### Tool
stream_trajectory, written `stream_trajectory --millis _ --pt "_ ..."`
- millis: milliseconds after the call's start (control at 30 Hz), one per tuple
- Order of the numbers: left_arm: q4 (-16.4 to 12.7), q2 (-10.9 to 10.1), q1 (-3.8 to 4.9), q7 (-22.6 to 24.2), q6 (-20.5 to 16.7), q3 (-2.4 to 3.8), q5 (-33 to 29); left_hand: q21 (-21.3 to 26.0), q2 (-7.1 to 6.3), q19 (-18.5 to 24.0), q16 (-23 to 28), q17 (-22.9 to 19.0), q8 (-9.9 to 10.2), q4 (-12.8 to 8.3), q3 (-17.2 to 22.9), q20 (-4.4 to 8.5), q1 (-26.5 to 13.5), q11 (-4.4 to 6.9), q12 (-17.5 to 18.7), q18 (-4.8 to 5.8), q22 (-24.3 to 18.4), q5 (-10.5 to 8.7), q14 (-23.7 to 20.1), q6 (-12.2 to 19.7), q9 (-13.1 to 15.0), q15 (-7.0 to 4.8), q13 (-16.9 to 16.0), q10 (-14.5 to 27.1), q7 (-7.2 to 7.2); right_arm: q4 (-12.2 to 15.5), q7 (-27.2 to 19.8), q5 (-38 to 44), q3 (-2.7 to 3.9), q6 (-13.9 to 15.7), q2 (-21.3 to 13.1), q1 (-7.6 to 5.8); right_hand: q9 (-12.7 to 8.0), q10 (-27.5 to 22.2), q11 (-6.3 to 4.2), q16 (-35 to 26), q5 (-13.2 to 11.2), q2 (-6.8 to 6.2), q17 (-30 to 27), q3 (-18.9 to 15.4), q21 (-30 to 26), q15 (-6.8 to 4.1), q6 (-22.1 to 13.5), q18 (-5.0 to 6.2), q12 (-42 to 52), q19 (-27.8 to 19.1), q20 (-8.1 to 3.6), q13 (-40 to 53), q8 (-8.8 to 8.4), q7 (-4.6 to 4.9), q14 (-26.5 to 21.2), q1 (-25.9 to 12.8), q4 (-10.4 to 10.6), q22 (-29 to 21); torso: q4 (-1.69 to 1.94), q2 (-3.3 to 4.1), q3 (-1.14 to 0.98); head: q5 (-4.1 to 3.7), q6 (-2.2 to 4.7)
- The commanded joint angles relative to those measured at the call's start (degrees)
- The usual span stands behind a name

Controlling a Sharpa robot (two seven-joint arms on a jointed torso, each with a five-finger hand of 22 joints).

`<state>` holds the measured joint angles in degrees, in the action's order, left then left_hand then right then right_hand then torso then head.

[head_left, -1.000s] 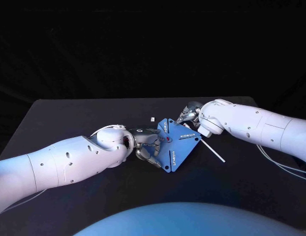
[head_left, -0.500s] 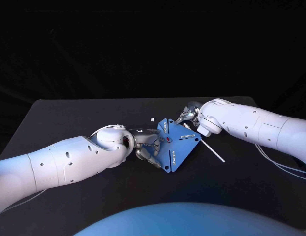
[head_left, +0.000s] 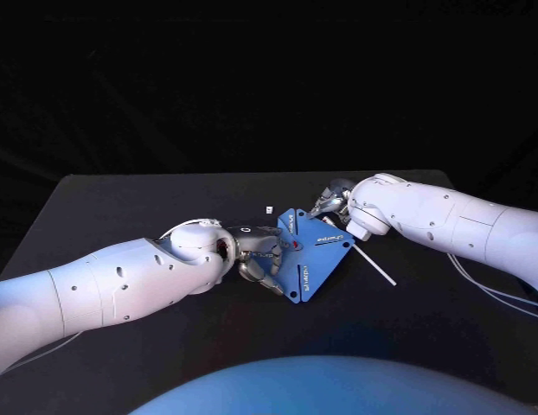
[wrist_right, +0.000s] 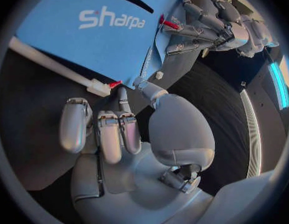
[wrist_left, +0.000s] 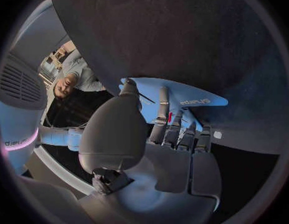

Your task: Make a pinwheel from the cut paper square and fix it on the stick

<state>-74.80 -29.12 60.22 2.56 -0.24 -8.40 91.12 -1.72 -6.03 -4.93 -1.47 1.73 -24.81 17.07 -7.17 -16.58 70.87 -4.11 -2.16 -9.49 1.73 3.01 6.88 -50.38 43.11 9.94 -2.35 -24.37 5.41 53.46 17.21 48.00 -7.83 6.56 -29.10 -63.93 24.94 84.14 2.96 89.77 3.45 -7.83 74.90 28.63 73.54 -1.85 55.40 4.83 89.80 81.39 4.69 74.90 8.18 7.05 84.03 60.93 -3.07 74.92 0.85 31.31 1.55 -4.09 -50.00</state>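
The blue paper pinwheel (head_left: 313, 257) printed "Sharpa" (wrist_right: 88, 27) lies folded at the middle of the table. My left hand (head_left: 257, 257) grips it from the left, fingers (wrist_left: 174, 129) pressing its centre, where a red pin (head_left: 297, 245) (wrist_right: 170, 23) (wrist_left: 170, 117) shows. The white stick (head_left: 371, 264) (wrist_right: 48, 59) runs under the paper's right side toward the near right. My right hand (head_left: 334, 201) sits at the stick's far end (wrist_right: 98, 88), thumb and a fingertip (wrist_right: 122, 92) at the paper's back corner beside a small red piece (wrist_right: 114, 84); the other fingers are curled.
A small white bit (head_left: 269, 209) (wrist_left: 217, 134) (wrist_right: 159, 75) lies on the black table (head_left: 119, 207) just behind the paper. Bare tabletop stretches to the far left and along the near right.
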Motion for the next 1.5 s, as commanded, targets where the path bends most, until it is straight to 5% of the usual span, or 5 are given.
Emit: stream_trajectory --millis 33,500,833,1200,1500 --pt "0.08 0.04 0.01 -0.24 1.18 -0.03 -0.23 -0.12 0.54 0.25 0.21 -0.01 0.32 0.09 0.35 0.01 0.17 -0.09 -0.13 -0.08 0.06 -0.21 -0.08 -0.04 0.05 0.45 -0.03 0.19 0.55 0.25 0.67 0.14 -0.24 -2.2 -0.09 0.44 0.06 5.86 -0.48 0.23 0.37 0.88 15.1 0.13 0.16 0.32 0.84 -0.53 0.2 0.33 -0.1 15.1 0.38 -0.04 5.97 0.25 0.3 0.7 -0.06 -0.06 0.02 -0.01 0.0" --pt "0.18 0.07 0.01 -0.23 1.18 -0.03 -0.36 -0.12 0.7 0.27 0.22 -0.02 0.34 0.09 0.44 0.0 0.22 -0.17 -0.12 -0.08 0.06 -0.22 -0.12 -0.02 0.09 0.47 -0.02 0.32 0.62 1.66 -0.08 -0.76 -0.24 -3.04 -0.38 0.44 1.03 5.86 -1.6 0.23 0.4 1.96 15.1 0.71 0.14 -0.41 3.94 -0.54 0.2 0.42 -0.7 15.1 2.07 -1.31 5.97 1.44 0.45 0.89 0.02 -0.04 0.05 -0.08 0.0" --pt "0.17 0.04 0.01 -0.19 1.27 -0.03 -0.42 -0.12 0.77 0.27 0.23 -0.03 0.36 0.08 0.49 0.0 0.26 -0.23 -0.12 -0.08 0.06 -0.22 -0.16 0.0 0.12 0.48 -0.02 0.36 0.67 1.95 -1.17 -0.73 -0.25 0.4 -0.56 0.44 1.68 5.86 -2.15 0.23 0.33 2.94 15.1 1.75 0.19 -0.93 4.77 -0.57 0.2 0.53 -1.18 15.1 2.67 -1.92 5.97 2.76 0.0 1.07 0.03 -0.08 0.01 -0.09 0.0" --pt "0.19 -0.01 0.01 -0.18 1.36 -0.03 -0.51 -0.13 0.96 0.27 0.25 -0.04 0.39 0.07 0.59 0.0 0.32 -0.29 -0.12 -0.08 0.07 -0.23 -0.22 0.03 0.16 0.51 -0.01 0.5 0.74 1.82 -1.02 -2.16 -0.24 0.96 -1.14 0.43 2.18 5.86 -2.02 0.23 -0.33 1.41 15.1 0.12 0.09 -0.82 4.24 -0.61 0.2 0.57 -1.23 15.1 2.54 -1.68 5.97 -0.14 1.91 1.15 0.02 -0.05 0.02 -0.17 0.0" --pt "0.22 -0.06 0.01 -0.18 1.39 -0.04 -0.56 -0.13 0.96 0.27 0.25 -0.04 0.39 0.07 0.59 0.0 0.32 -0.29 -0.12 -0.08 0.07 -0.23 -0.22 0.03 0.16 0.51 -0.01 0.5 0.74 2.26 -1.85 -5.17 -0.24 2.12 -1.87 0.42 4.91 5.86 -3.2 0.23 -0.23 2.64 15.1 1.59 0.2 -1.87 6.62 -0.63 0.2 0.79 -2.03 15.1 4.91 -3.17 5.97 2.94 0.34 1.5 -0.01 -0.06 0.01 -0.07 0.0"
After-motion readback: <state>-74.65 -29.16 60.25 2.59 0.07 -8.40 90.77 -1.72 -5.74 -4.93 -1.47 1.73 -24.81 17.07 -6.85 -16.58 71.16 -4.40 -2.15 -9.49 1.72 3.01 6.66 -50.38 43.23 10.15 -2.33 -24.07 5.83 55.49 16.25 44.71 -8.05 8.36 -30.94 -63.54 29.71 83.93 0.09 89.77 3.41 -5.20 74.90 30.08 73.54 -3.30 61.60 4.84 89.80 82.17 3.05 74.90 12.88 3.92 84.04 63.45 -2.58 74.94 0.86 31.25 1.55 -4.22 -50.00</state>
